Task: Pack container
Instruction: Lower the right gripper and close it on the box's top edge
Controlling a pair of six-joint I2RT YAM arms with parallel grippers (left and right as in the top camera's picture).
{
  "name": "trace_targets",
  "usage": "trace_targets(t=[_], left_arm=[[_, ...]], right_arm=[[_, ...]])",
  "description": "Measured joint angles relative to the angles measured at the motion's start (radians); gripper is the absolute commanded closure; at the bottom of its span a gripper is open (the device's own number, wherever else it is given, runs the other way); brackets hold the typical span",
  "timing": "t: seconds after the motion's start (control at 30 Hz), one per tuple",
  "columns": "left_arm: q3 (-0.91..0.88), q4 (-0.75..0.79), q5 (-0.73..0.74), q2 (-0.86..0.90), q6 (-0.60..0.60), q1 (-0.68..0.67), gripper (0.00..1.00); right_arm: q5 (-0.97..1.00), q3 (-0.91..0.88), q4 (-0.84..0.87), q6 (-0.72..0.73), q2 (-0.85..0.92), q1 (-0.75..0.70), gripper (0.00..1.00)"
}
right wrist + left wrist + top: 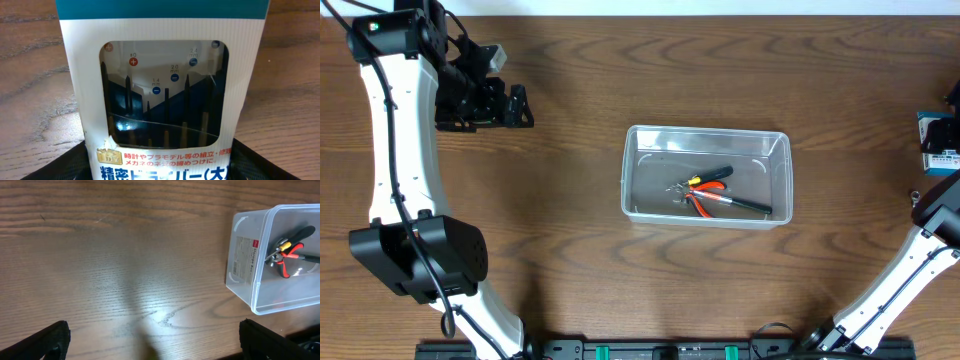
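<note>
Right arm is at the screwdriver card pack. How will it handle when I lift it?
The screwdriver pack is flat card with a thin clear window, so it will probably flex a little. The slim drivers inside suggest it is light. Its smooth face may slip between the fingers.

The worktop (pixel 100 255) under the left end effector (pixel 155 342) is brown wood grain, smooth, with a soft sheen where the light pools on it. That end effector's fingers (pixel 47 342) look matt black. Ahead of it and to its right, the container (pixel 240 287) is clear, glossy plastic with a paper label (pixel 248 255) on its end wall. The pliers (pixel 290 250) inside have orange and black grips, plastic or rubber, and bright metal heads. Close before the right end effector (pixel 160 165), the card pack (pixel 80 100) is matt white and teal card with a clear, shiny window (pixel 165 115).
</note>
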Motion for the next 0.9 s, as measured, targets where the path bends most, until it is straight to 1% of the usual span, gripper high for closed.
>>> trace_targets(t=[0.17,0.33,0.47,0.6,0.73,0.9], left_arm=[[0.0,0.0,0.0,0.0,0.0,0.0,0.02],[0.0,0.0,0.0,0.0,0.0,0.0,0.02],[0.0,0.0,0.0,0.0,0.0,0.0,0.02],[0.0,0.0,0.0,0.0,0.0,0.0,0.02],[0.0,0.0,0.0,0.0,0.0,0.0,0.02],[0.0,0.0,0.0,0.0,0.0,0.0,0.02]], right_arm=[[0.004,0.0,0.004,0.011,0.0,0.01,0.29],[0.003,0.022,-0.002,0.012,-0.001,0.045,0.35],[0.002,0.05,-0.001,0.012,-0.026,0.085,0.36],[0.0,0.057,0.004,0.012,-0.102,0.13,0.37],[-0.009,0.064,0.003,0.011,-0.224,0.185,0.36],[-0.053,0.073,-0.042,-0.021,-0.38,0.279,0.37]])
